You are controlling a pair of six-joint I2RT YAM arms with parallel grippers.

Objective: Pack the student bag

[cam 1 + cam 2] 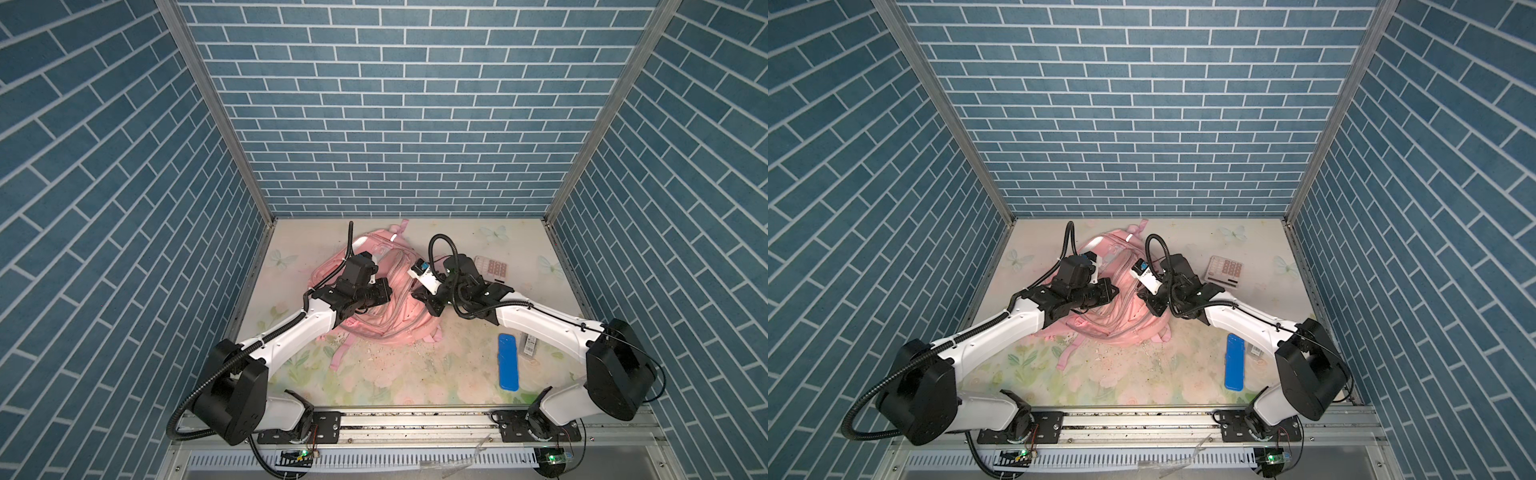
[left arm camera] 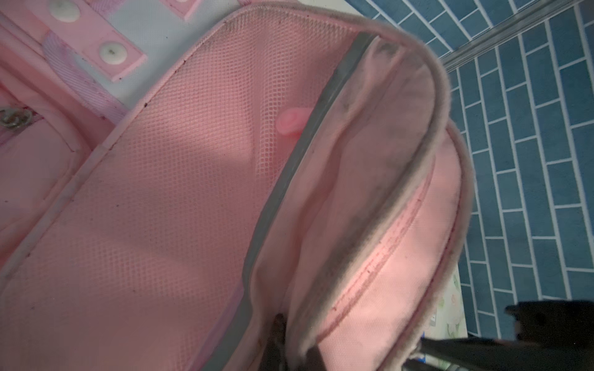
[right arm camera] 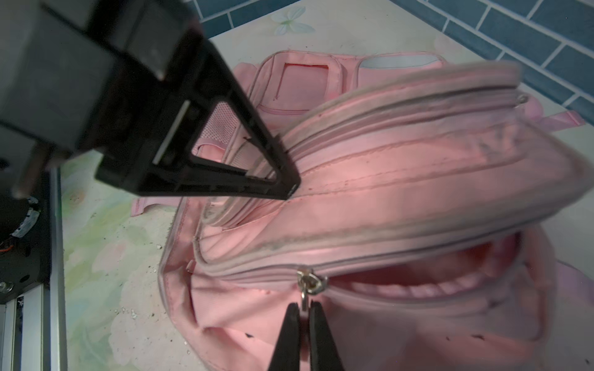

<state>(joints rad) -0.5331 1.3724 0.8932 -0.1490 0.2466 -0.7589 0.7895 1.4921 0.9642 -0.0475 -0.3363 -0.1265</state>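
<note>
Two shut end effectors work at opening the student bag [image 1: 386,330], lying just under them on the surface [image 1: 415,374]. The left end effector [image 3: 291,189] pinches its flap [image 3: 401,154]; the right end effector [image 3: 304,313] nips the zip pull [image 3: 308,283]. Next, I guess: slide the zip wider.

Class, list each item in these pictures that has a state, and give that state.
student bag: main zip partly open, mouth gaping.
zip pull: pinched by right gripper.
left gripper: shut on the bag's lifted flap edge.
blue pencil case: closed, lying flat.
calculator: face up, untouched.
</note>
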